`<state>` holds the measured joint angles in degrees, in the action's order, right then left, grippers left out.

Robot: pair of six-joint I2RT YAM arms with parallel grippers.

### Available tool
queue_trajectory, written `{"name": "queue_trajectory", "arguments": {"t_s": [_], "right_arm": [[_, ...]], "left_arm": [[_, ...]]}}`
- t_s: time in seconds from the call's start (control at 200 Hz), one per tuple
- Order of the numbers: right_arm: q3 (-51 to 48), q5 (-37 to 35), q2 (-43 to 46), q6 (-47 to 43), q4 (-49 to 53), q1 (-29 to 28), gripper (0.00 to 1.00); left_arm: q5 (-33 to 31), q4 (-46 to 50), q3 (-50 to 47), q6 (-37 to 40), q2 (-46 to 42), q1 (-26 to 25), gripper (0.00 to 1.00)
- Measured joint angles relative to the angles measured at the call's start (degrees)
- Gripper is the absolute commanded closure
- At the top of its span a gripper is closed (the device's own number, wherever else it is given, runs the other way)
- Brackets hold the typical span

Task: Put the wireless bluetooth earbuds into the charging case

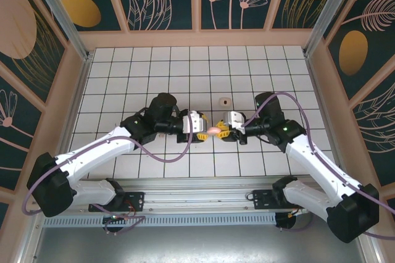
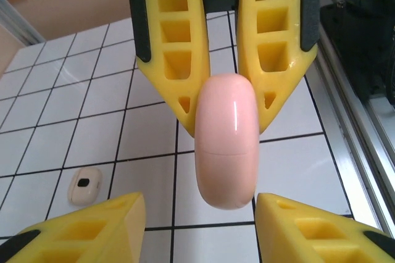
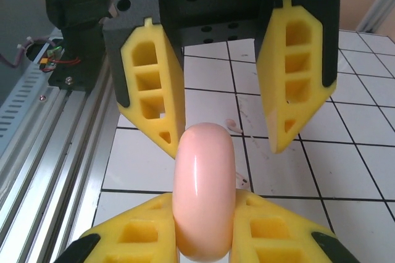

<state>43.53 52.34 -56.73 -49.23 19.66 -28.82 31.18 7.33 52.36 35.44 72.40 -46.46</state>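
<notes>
From above, the left gripper [image 1: 202, 128] and the right gripper [image 1: 223, 131] meet mid-table at the pink case [image 1: 213, 130]. What I take for an earbud [image 1: 226, 100], a small pale piece with a dark spot, lies on the table [image 1: 154, 65] just beyond them. In the left wrist view the right gripper's fingers are clamped on the case, whose lid seam looks shut, and the left gripper's own fingers stand spread on either side without touching it. The right wrist view shows the same clamp from behind, so I judge nothing is inserted yet: the lid has to be opened and the earbuds put in.

Charging case [image 3: 203, 195], lower end in view; pale speck [image 1: 226, 100], too small to identify
</notes>
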Motion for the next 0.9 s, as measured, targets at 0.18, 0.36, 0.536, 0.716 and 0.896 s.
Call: {"name": "queue_trajectory", "arguments": {"t_s": [0.18, 0.36, 0.536, 0.716, 0.896], "right_arm": [[0.2, 0.0, -1.5, 0.0, -0.2, -1.0, 0.82], [0.4, -0.1, -2.5, -0.2, -0.3, -1.6, 0.82], [0.6, -0.9, -3.1, -0.2, -0.4, -1.7, 0.82], [0.9, -1.7, -3.3, -0.2, -1.2, -1.7, 0.82], [0.9, -1.8, -3.3, -0.2, -1.3, -1.8, 0.82]], "left_arm": [[0.5, 1.5, 0.9, 0.6, 1.0, 0.0, 0.54], [1.6, 1.9, 0.9, 0.6, 1.7, 0.0, 0.56], [2.6, 1.9, 0.9, 0.5, 2.0, 0.0, 0.57], [3.2, 1.9, 0.9, 0.2, 2.0, 0.0, 0.7], [3.0, 1.9, 1.1, -0.2, 2.0, 0.1, 0.75]]}}
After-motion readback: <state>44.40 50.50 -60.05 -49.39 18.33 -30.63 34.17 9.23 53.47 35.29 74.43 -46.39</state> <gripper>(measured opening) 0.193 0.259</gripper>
